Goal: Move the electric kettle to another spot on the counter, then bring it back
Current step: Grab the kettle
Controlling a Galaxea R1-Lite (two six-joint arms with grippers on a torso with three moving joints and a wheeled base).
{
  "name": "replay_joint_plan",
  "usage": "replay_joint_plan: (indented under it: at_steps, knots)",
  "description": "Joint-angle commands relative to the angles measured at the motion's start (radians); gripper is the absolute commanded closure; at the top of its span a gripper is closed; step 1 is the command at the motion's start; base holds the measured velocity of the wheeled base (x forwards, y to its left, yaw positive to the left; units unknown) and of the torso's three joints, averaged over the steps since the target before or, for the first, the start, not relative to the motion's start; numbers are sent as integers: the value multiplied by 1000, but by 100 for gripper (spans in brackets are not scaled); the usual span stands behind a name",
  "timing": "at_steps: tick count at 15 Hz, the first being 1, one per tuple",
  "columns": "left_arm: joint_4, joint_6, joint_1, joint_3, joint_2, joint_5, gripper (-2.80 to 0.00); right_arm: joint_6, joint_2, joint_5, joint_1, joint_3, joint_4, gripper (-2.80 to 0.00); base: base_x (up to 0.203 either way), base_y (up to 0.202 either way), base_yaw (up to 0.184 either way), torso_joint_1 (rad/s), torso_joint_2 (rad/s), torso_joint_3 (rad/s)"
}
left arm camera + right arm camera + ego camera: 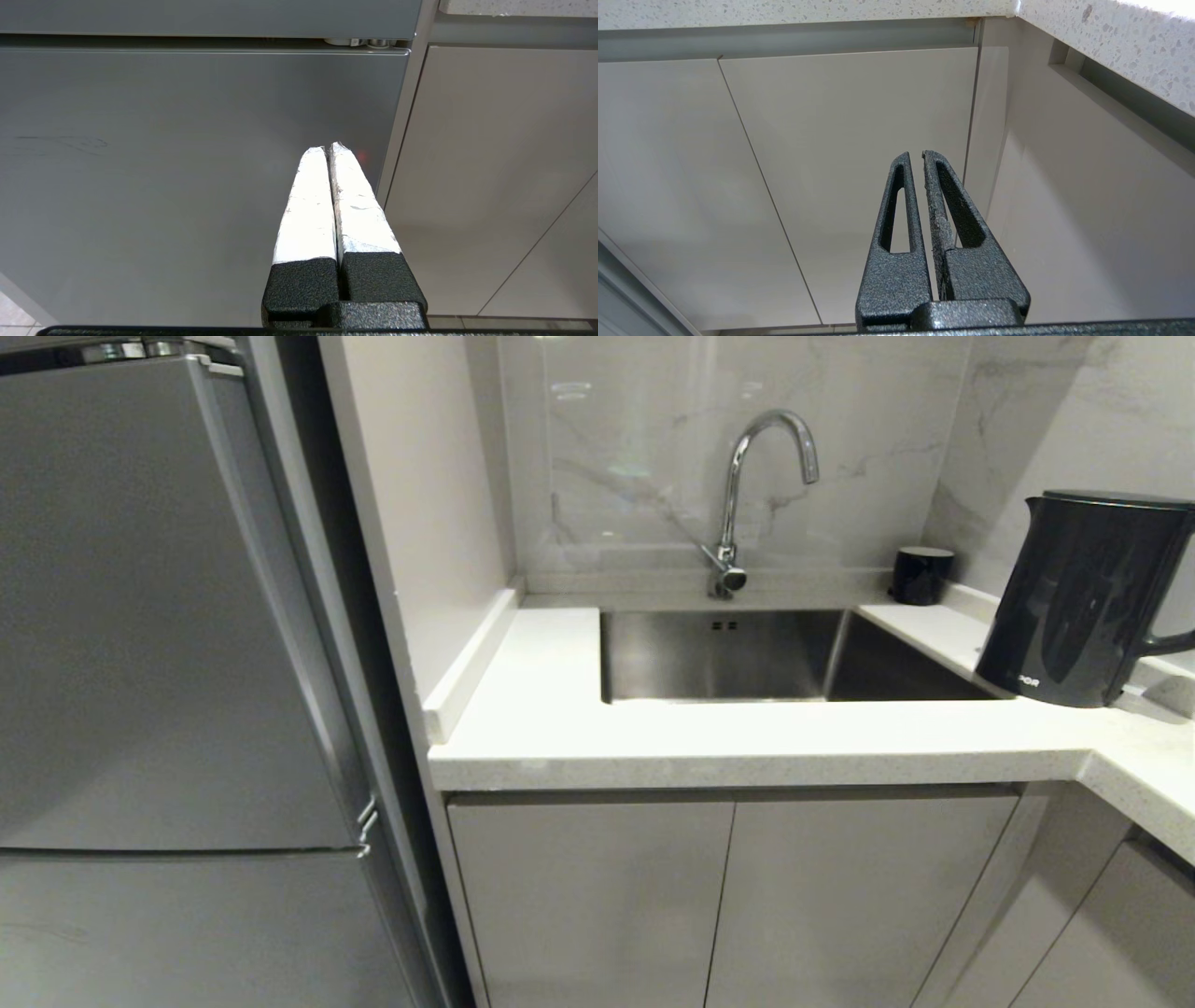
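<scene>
The counter [747, 737] is running white and speckled above pale grey cabinet doors [719, 896], its thick front edge turning a corner at the right. A steel sink [728, 653] is sitting sunk into it below a chrome tap [747, 485], leaving a bare strip along the front and a wider patch at the left by the wall. The electric kettle [1074, 602] is standing upright on the right-hand run, just beside the sink's rim: tall, glossy black, tapered, flat-lidded, with small white lettering low down. Both claws are hanging below counter level, well under the kettle. The left gripper [328, 151] is clenched on nothing, facing the grey fridge [187, 163]. The right gripper [916, 156] is pressed together, empty, pointing at the cabinet corner.
</scene>
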Motion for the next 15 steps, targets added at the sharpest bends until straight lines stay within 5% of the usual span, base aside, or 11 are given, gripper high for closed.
replay_joint_plan:
  at_steps: [1,15]
  knots:
    - [-1,-2,-1,1,3,0,0,0,0,0,0,0,0,0,0,0,0,0,0,0]
    - [2,-1,0,-1,1,0,0,0,0,0,0,0,0,0,0,0,0,0,0,0]
